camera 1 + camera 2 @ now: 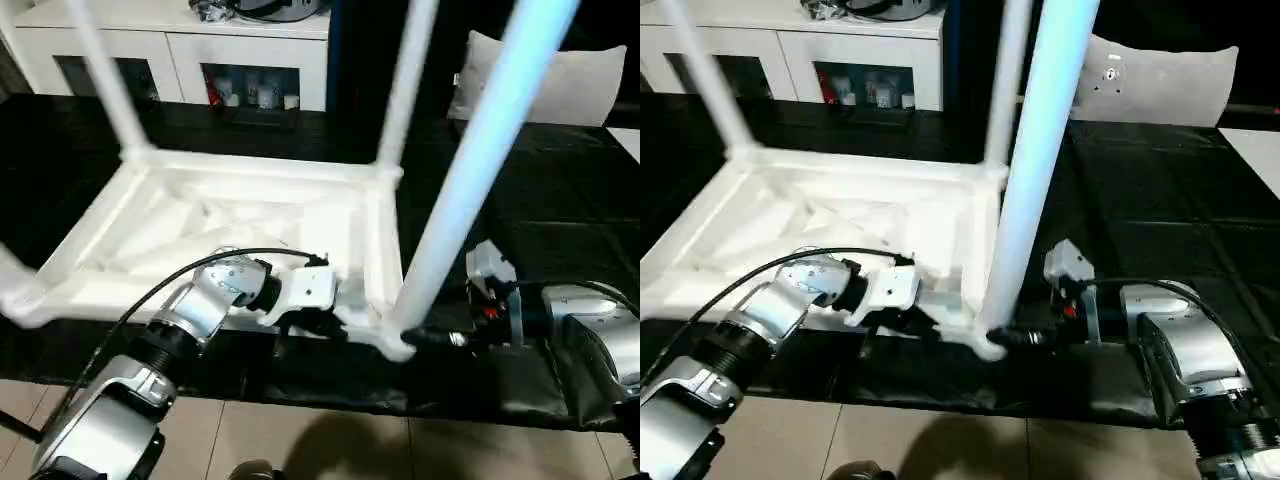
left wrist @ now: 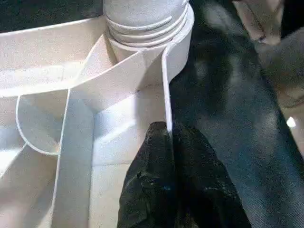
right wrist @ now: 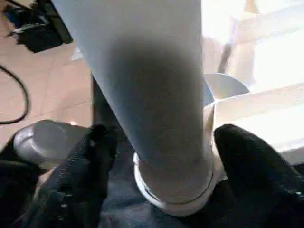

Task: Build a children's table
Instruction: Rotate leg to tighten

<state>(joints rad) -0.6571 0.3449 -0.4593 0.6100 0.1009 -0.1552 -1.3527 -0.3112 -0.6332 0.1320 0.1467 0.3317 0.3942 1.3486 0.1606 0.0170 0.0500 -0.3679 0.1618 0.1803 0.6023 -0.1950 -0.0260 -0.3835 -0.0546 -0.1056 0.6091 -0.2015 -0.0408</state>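
Observation:
The children's table lies upside down: its white ribbed tabletop (image 1: 200, 230) rests on the black surface. White legs stand up from the far corner sockets (image 1: 405, 80) (image 1: 105, 70). A thick leg (image 1: 470, 170) rises from the near right socket (image 2: 147, 33). My left gripper (image 1: 335, 322) is shut on the tabletop's thin side wall (image 2: 166, 85) just beside that socket. My right gripper (image 1: 425, 338) is low at the leg's base. It is open, with one black finger (image 3: 90, 161) on either side of the leg (image 3: 156, 95).
The black-covered work surface (image 1: 560, 200) ends at a front edge close to my arms, with tiled floor (image 1: 300, 440) below. A white cabinet with glass doors (image 1: 180, 50) stands behind. A white cushion (image 1: 560, 85) lies at the back right.

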